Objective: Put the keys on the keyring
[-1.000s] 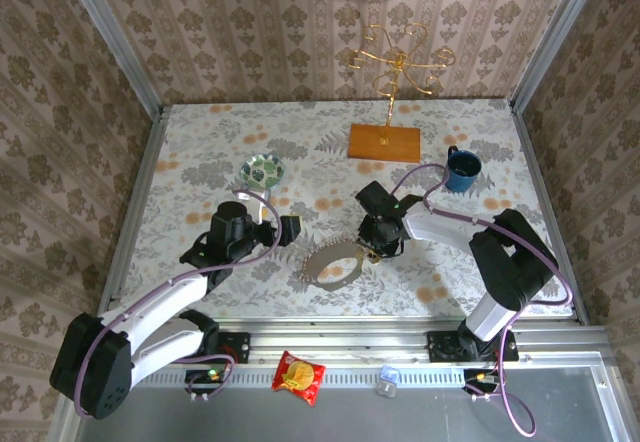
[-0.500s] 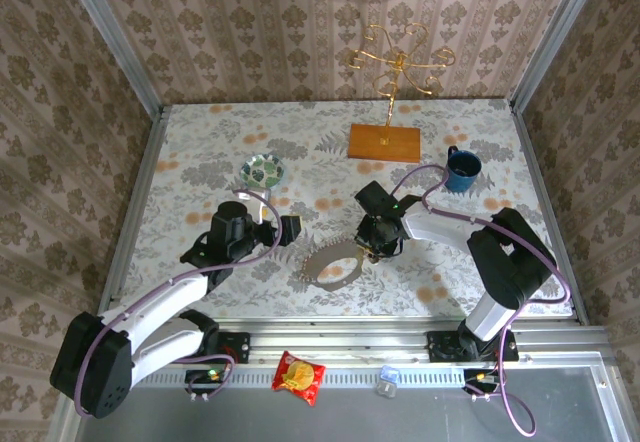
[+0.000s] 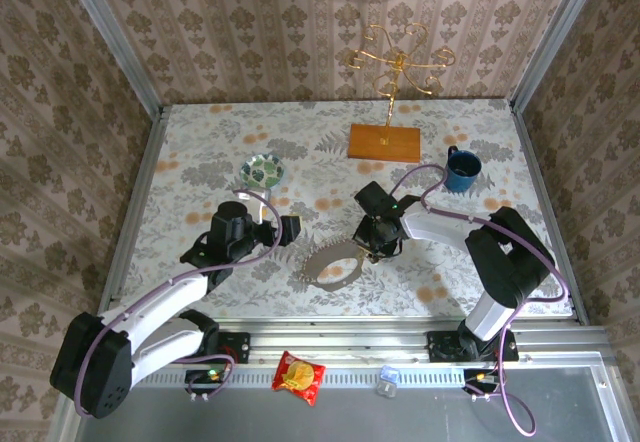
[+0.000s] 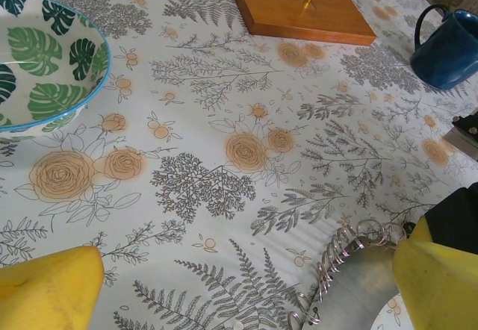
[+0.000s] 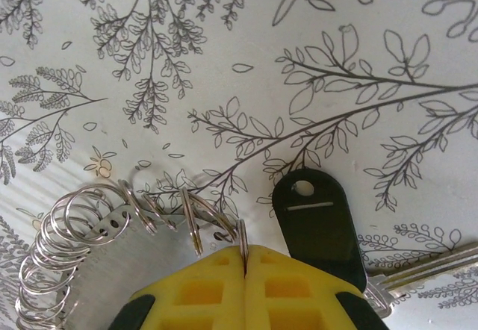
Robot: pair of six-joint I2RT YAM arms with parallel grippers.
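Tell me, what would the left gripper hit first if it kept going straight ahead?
Most likely the flowered tablecloth, since the left gripper tilts down toward it. The ring-edged keyring plate lies close beside one finger and might be clipped; depth is hard to judge.

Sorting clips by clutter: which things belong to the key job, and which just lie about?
Job: keyring; black-headed key; right claw, shut on the keyring; open left claw.
Lying about: leaf-patterned bowl; blue mug; wooden-based stand; snack packet.

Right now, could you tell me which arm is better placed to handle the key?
Right: the right gripper is shut on a ring beside the key; the left gripper hangs open, farther off.
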